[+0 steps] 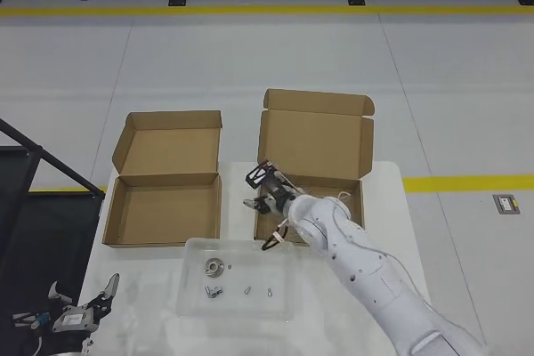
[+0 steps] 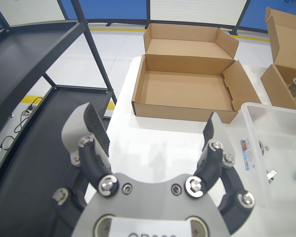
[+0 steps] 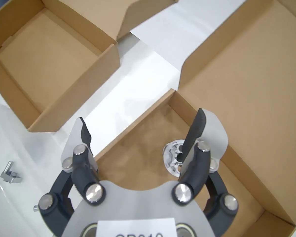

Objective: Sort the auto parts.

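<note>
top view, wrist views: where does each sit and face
Top view: above the arms, looks down on table, tray, left box, right box; shows left gripper, right gripper.
Left wrist view: on left wrist, faces left box; own gripper open.
Right wrist view: on right wrist, looks into right box; own gripper open.
All share the left box.

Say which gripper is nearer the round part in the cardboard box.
Right. The right gripper hangs over the round part; the left gripper is far off, beyond the bin.
</note>
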{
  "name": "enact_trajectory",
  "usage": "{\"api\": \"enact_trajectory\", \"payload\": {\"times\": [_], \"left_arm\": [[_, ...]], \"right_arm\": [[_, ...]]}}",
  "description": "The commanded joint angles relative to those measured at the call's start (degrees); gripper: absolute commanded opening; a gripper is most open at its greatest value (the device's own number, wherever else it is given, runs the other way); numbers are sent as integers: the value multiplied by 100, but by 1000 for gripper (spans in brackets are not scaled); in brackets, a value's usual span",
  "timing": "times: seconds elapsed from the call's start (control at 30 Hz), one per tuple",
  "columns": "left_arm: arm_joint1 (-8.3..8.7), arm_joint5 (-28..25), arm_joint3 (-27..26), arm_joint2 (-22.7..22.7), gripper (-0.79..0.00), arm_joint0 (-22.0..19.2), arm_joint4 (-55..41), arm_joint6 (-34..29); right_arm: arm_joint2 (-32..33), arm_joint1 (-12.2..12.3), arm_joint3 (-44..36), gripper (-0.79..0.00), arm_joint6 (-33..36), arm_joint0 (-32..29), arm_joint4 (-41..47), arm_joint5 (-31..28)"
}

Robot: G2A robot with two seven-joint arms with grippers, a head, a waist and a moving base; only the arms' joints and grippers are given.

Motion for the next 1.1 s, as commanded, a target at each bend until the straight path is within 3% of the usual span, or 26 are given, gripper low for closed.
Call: {"api": "enact_trajectory", "payload": {"times": [0.0, 0.17, 0.33, 0.8, 0.93, 1.07], "left_arm": [[0, 0, 0, 0, 0, 0, 0, 0], [0, 0, 0, 0, 0, 0, 0, 0], [0, 0, 0, 0, 0, 0, 0, 0], [0, 0, 0, 0, 0, 0, 0, 0], [0, 0, 0, 0, 0, 0, 0, 0], [0, 0, 0, 0, 0, 0, 0, 0]], "right_arm": [[165, 121, -698, -22, 177, -320, -155, -184], [446, 372, -2211, 0, 880, -1061, -558, -881], [348, 450, -2972, 0, 1684, -1428, -661, -1417], [281, 453, -3036, 0, 1718, -1470, -693, -1524], [-45, 464, -3121, 0, 1435, -1481, -1200, -2091], [-378, 429, -3042, 0, 1698, -1372, -1449, -2478]]}}
